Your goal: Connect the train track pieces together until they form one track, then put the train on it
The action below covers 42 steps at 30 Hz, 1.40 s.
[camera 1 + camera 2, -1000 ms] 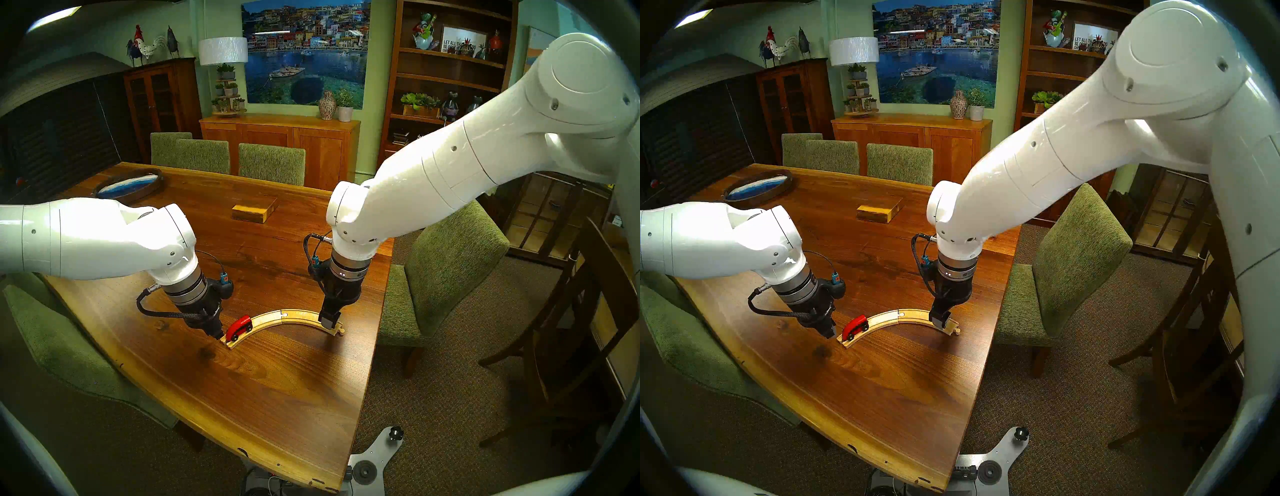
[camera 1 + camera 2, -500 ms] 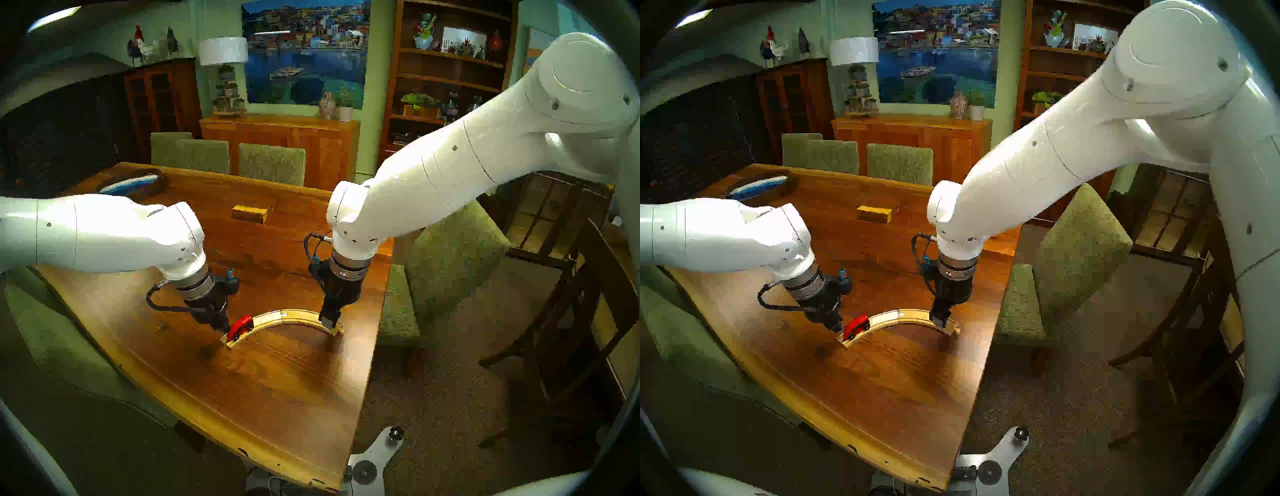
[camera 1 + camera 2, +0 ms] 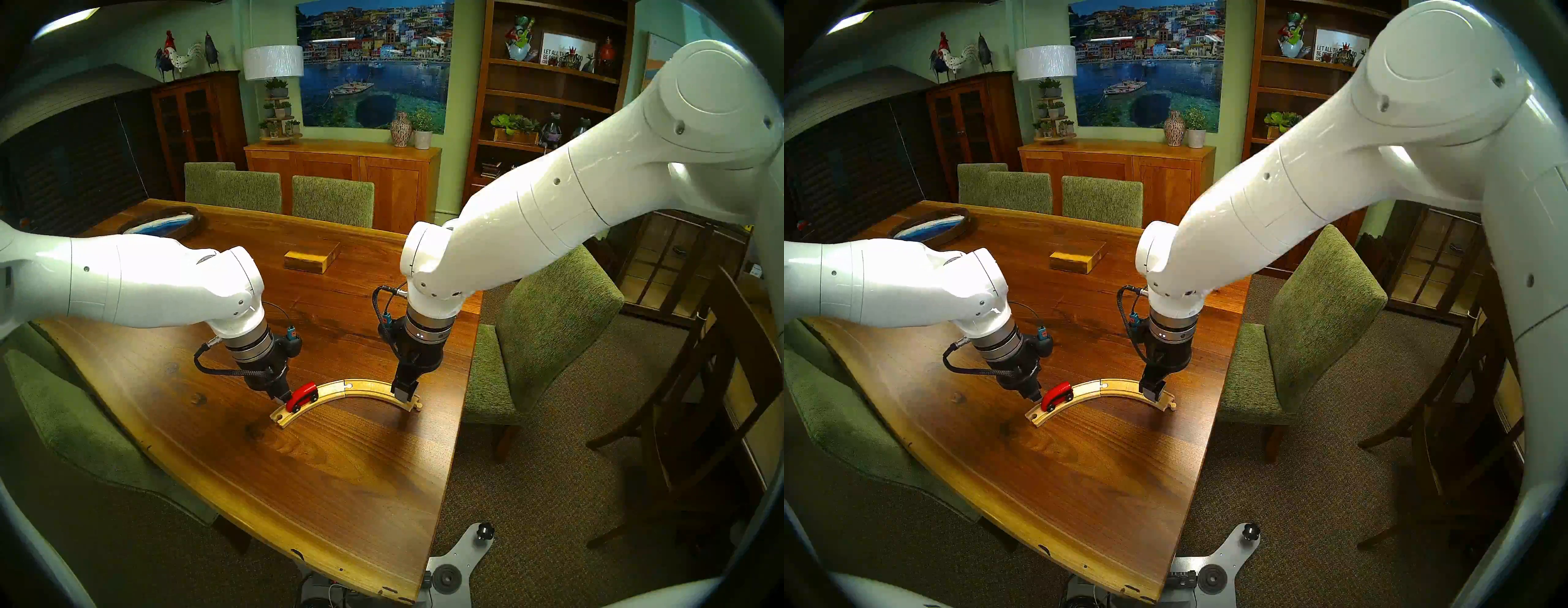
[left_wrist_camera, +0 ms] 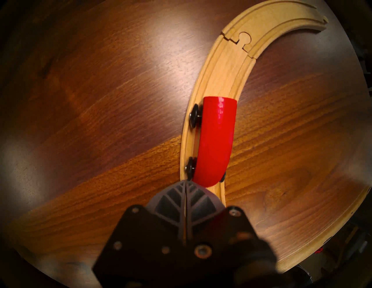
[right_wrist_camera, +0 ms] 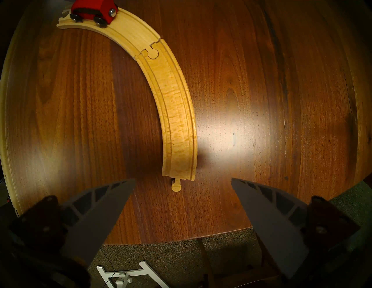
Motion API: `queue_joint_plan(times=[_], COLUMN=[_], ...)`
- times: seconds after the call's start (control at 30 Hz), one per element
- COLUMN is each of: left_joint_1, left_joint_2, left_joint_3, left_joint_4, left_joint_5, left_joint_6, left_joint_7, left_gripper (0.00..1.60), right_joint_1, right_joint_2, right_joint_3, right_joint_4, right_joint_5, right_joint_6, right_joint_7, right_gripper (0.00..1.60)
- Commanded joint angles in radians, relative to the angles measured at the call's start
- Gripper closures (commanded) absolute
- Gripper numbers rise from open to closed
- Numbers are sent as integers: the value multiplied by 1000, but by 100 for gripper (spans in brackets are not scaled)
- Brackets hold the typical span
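Red train (image 3: 302, 396) sits on the joined track (image 3: 345, 392) near its left end, on the table (image 3: 339, 488). My left gripper (image 4: 185, 184), clenched empty, touches its rear; my right gripper (image 5: 182, 191) gapes above the peg end.

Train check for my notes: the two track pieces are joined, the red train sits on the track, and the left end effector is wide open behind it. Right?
Not quite: the left end effector is shut, fingers pressed together, as the left wrist view shows. The track is joined and the train sits on it.
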Motion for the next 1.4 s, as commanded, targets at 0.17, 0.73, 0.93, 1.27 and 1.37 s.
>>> queue_joint_plan(times=[0.17,0.73,0.93,1.27,1.37], left_joint_1=[-29,-2,2,-11,-19], left_joint_2=[-58,-123,-132,-122,-112], left_joint_3=[-38,-58,-62,-63,-62], left_joint_4=[36,71,86,109,107], left_joint_5=[-7,-25,-27,-20,-18], left_joint_6=[10,26,30,28,27], left_joint_7=[-4,-5,0,-2,-3], left_gripper=[160,160,160,160,160], right_joint_1=[32,32,32,32,31], right_joint_2=[10,11,11,12,12], right_joint_3=[8,9,9,9,9], right_joint_4=[7,6,6,6,6], right_joint_5=[2,2,2,1,1], right_joint_6=[3,4,4,4,4], right_joint_7=[0,-1,-2,-2,-2], right_gripper=[0,0,0,0,0])
